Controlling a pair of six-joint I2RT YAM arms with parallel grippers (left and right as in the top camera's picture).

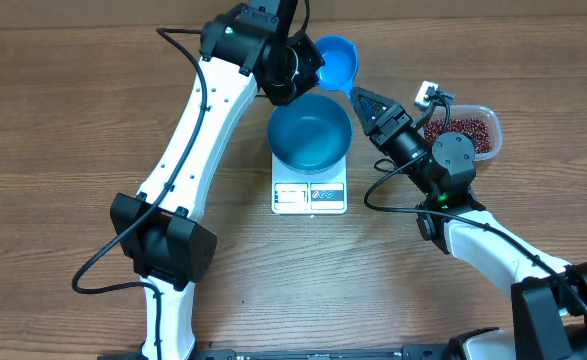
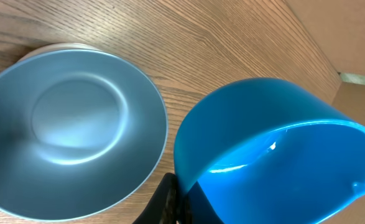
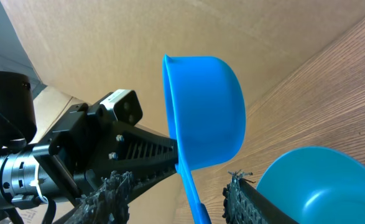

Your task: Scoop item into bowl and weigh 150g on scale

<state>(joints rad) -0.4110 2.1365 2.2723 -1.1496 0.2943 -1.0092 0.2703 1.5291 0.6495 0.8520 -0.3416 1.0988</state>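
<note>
We see the left end effector (image 2: 175,200) clamped on the cup rim of the blue scoop (image 1: 335,62), held just behind the bowl (image 1: 309,135). The bowl sits on the scale (image 1: 309,197) at mid tabletop (image 1: 63,120). The right end effector (image 1: 363,100) stands partly open, its fingers (image 3: 110,196) either side of the scoop's handle, not touching it. The beans (image 1: 465,130) lie in the clear tub (image 1: 490,118), right of the bowl.
</note>
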